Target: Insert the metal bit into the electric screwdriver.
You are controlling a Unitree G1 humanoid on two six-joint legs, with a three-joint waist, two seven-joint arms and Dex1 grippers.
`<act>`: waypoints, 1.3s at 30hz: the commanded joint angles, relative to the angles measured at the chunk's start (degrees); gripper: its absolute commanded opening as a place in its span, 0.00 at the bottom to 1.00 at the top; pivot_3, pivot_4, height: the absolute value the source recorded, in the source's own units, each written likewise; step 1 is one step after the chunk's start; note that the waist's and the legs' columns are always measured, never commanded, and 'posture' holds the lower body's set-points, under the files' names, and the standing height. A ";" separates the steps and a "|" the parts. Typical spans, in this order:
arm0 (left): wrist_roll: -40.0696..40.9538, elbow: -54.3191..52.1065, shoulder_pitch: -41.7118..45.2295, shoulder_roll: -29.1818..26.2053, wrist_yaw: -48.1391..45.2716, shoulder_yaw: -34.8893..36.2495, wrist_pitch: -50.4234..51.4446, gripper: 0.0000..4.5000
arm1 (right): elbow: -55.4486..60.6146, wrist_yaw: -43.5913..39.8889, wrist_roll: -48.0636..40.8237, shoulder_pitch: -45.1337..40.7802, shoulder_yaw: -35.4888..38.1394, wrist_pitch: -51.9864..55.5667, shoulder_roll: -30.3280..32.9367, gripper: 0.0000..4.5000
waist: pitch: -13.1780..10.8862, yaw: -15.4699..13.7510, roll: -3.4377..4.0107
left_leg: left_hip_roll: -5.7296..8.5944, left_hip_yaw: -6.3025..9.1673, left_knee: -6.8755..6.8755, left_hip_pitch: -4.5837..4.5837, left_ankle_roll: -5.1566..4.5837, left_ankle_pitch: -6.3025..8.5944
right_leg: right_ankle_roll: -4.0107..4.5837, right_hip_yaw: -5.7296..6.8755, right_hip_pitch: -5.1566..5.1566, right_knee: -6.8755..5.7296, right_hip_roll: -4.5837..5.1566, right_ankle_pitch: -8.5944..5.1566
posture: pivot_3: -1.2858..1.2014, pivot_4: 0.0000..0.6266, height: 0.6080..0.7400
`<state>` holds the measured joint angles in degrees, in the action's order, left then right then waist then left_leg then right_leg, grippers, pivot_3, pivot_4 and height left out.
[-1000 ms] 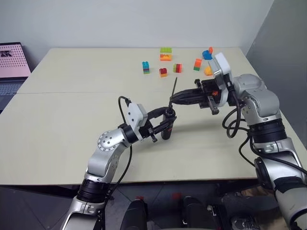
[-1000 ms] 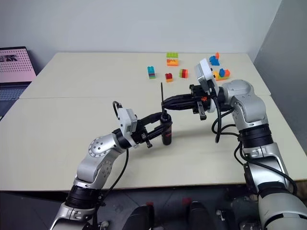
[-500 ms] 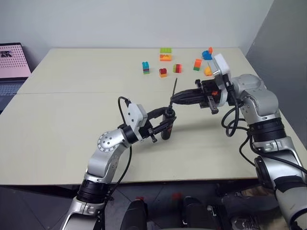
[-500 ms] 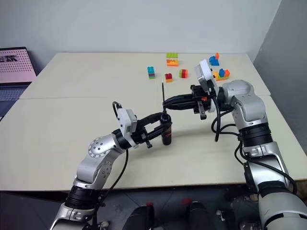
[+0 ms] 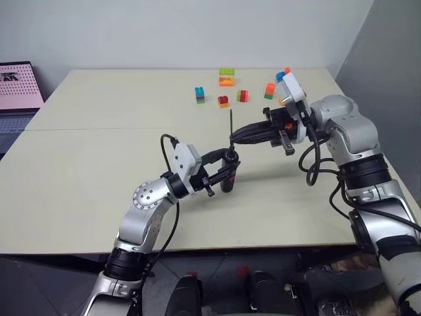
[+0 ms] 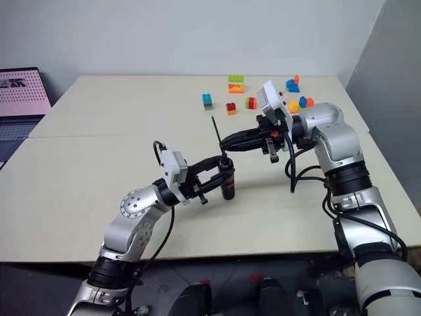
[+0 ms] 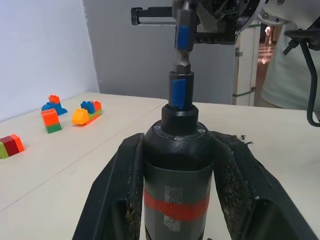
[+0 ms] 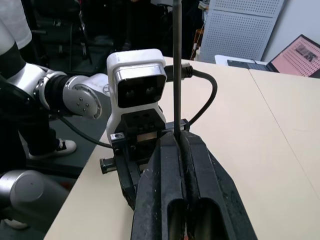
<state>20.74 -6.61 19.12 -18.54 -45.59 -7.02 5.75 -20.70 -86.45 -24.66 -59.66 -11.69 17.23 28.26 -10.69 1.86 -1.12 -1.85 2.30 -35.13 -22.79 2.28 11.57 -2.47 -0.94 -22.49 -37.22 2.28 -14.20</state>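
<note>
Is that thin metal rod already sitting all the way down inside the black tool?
No. The metal bit rises tilted above the electric screwdriver, its lower end just at the tool's tip, pinched in the right fingers.

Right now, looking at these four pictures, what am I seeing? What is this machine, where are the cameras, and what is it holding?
It is a two-armed robot at a table. Two pictures look down from its head; the other two come from cameras on its wrists. The left gripper is shut on the electric screwdriver, a black tool with a red band, held upright. The right gripper pinches the metal bit, a thin dark rod, just above the tool's tip. Colourful toy bricks lie at the table's far side, and a laptop sits off to the left.
</note>
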 commanded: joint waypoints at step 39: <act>-19.39 12.95 24.10 -10.03 -0.49 -7.62 4.23 0.36 | 20.86 10.18 -0.15 16.57 17.35 6.07 20.31 0.90 | -0.14 0.06 -0.16 | 0.01 -0.07 0.07 -0.20 0.01 0.01 | -0.07 -0.04 -0.14 0.21 0.01 0.02 | 0.52 0.24 1.00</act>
<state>6.78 3.15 37.73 -25.57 -42.82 -12.53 10.22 -6.01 -78.77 -23.83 -45.13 1.01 22.38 45.97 -10.83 1.91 -1.28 -1.84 2.33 -35.05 -23.14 2.28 11.57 -2.79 -0.88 -22.76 -37.01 2.26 -14.04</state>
